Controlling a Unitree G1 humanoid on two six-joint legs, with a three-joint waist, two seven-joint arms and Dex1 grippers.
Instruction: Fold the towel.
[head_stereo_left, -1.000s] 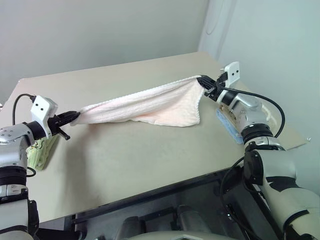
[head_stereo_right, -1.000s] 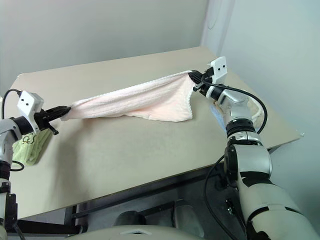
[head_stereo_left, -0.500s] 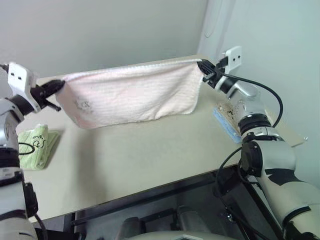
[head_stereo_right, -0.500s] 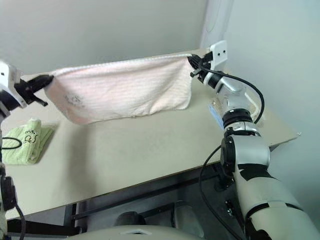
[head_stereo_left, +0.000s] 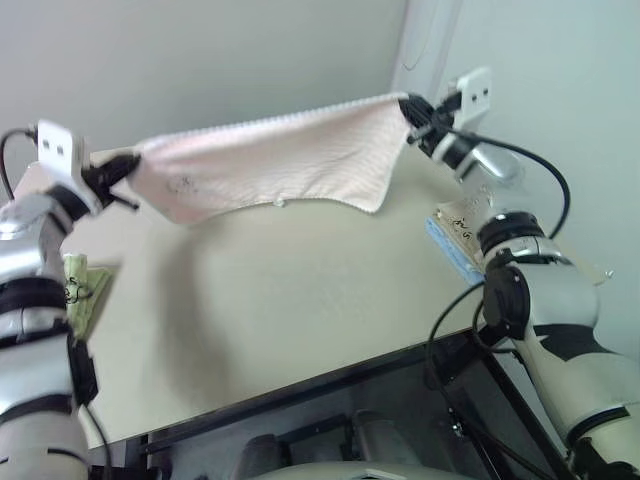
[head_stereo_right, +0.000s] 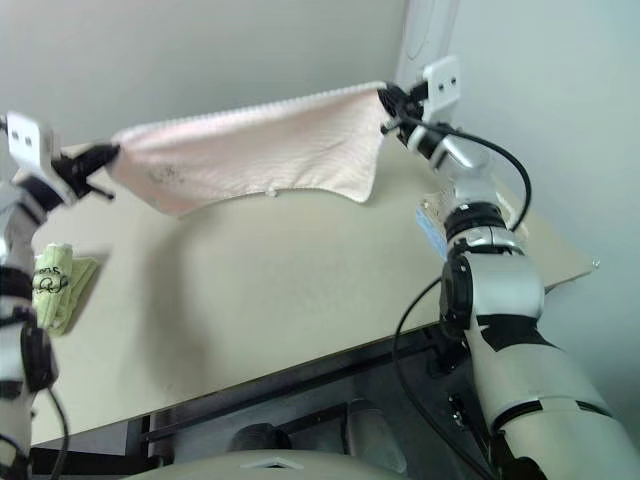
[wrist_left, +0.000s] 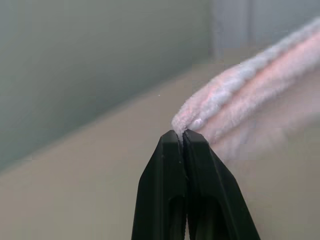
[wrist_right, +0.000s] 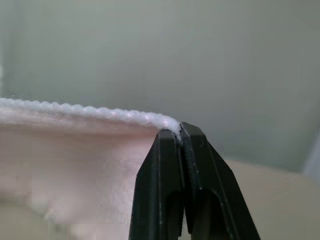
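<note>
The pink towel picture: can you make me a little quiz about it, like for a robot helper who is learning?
1. True or false: the pink towel lies flat on the table.
2. What grips the towel's two top corners?
A. a person's hands
B. the left gripper and right gripper
C. two pegs
3. Fill in: the folded towel near the robot's left arm is ____ in colour.

Key:
1. False. It hangs stretched in the air above the table.
2. B. Both sets of jaws are shut on a corner.
3. Green.
</note>
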